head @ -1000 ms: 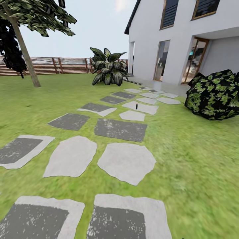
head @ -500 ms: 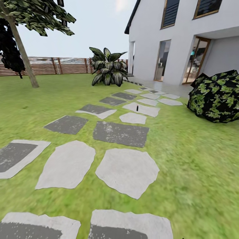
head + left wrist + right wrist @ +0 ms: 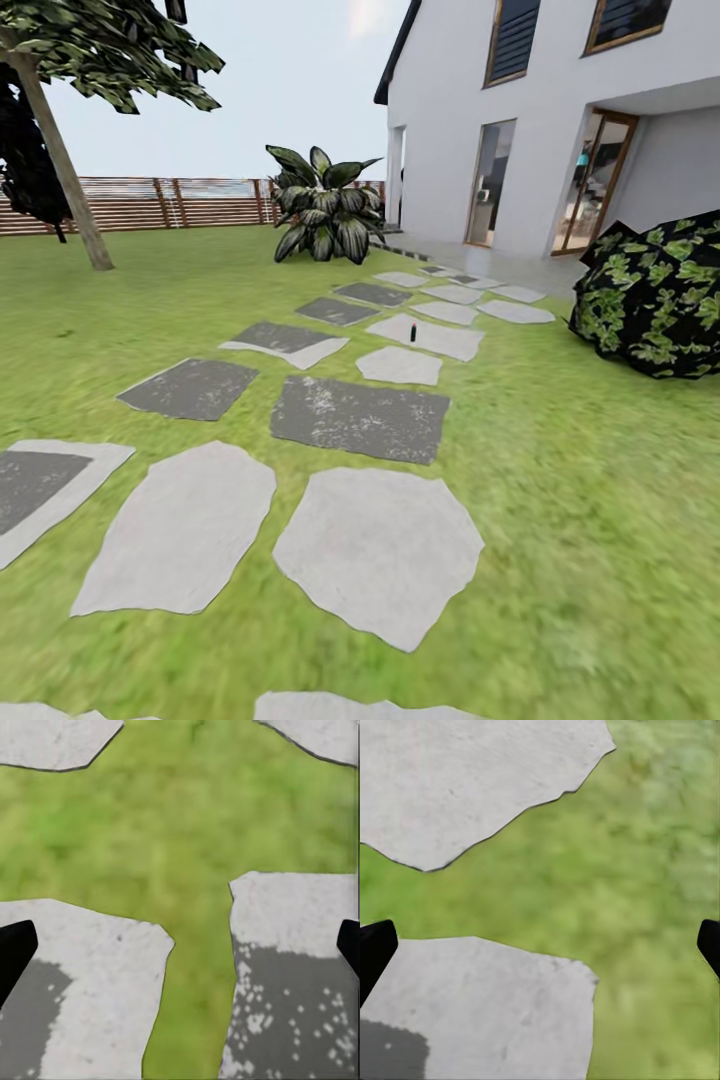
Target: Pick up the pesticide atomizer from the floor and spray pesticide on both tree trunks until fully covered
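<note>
Head view looks across a green grass lawn crossed by grey stepping stones toward a small dark upright object, probably the atomizer, on a far pale slab. A leaning grey-brown tree trunk rises by the slatted wooden fence. Left gripper and right gripper hang spread wide, holding nothing. This looks like the approach step; next, drive closer.
</note>
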`<state>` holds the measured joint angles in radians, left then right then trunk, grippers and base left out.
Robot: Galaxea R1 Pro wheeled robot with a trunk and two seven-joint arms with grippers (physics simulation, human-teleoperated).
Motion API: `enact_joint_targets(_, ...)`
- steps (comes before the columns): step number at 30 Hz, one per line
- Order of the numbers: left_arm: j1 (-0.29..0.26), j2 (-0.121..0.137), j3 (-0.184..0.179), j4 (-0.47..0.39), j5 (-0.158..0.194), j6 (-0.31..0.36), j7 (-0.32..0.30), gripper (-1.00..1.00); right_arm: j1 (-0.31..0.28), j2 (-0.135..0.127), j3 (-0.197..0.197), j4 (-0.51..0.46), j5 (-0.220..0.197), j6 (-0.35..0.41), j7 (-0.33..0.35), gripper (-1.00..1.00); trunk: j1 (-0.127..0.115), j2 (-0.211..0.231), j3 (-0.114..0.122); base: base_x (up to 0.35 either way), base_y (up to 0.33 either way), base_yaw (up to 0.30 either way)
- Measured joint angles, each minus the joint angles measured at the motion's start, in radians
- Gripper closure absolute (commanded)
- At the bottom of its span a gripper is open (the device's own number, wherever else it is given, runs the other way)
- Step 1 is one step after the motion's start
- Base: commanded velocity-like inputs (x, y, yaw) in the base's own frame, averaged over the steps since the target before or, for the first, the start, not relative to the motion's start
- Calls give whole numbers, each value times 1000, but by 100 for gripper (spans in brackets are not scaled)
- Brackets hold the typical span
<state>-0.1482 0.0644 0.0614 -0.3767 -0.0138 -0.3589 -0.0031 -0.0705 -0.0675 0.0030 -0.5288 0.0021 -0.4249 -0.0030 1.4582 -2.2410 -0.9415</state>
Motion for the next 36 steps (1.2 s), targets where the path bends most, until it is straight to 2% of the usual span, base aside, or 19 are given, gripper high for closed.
enact_joint_targets(36,-2,0,0,2,0,0,0,-100,0,0,0,9,-1,0,1,-100,0,0,0,340,-111,0)
